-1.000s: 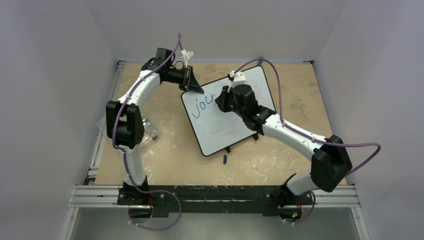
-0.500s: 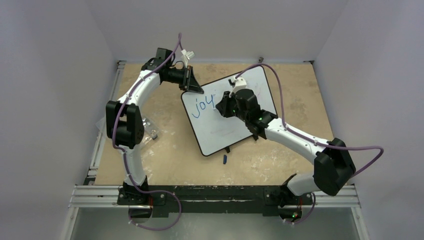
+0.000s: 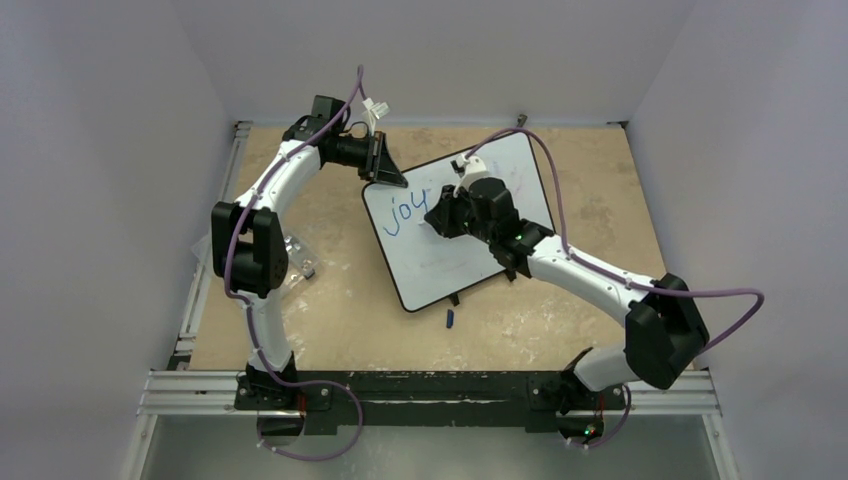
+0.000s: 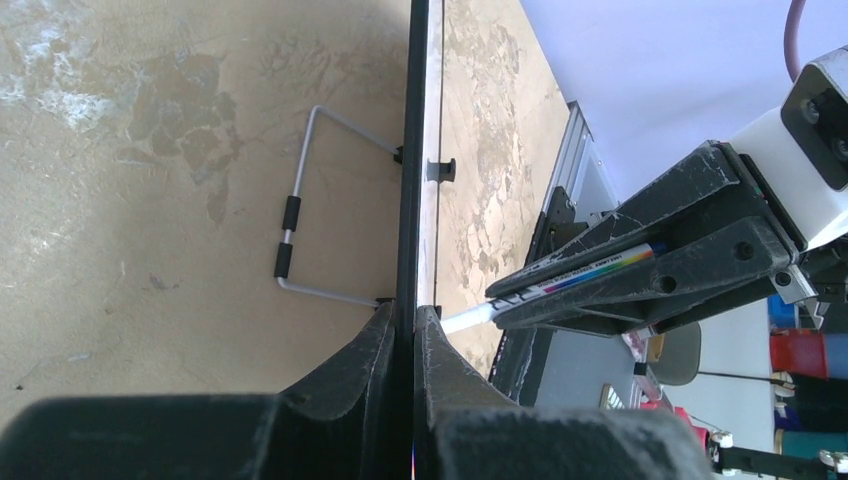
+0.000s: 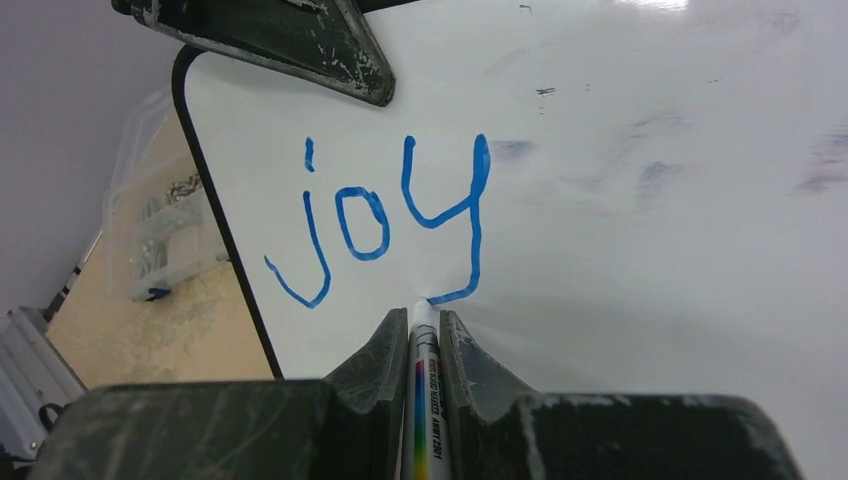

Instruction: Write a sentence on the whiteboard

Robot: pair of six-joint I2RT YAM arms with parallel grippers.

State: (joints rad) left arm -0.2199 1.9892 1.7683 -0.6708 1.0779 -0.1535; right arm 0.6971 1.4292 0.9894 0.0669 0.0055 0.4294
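The whiteboard (image 3: 450, 265) lies tilted in the middle of the table, black-framed. Blue letters "joy" (image 3: 405, 215), the start of the sentence, run across its upper left. My left gripper (image 3: 385, 172) is shut on the board's top left corner; in the left wrist view its jaws (image 4: 413, 312) pinch the thin black edge (image 4: 413, 150). My right gripper (image 3: 440, 215) hovers over the board just right of the letters. It is shut on a white marker (image 5: 427, 400) with a rainbow stripe. The marker's tip touches the board (image 5: 650, 250) at the tail of the "y" of "joy" (image 5: 380, 225).
A blue marker cap (image 3: 450, 319) lies on the wooden table below the board. A clear plastic box of small parts (image 3: 298, 262) sits at the left, beside the left arm. The board's wire stand (image 4: 300, 215) sticks out behind it. Faint purple smudges (image 5: 655, 178) mark the board's right side.
The right gripper drew the marker down and left, so the third letter now has its tail and reads "y". The left gripper stayed clamped on the corner.
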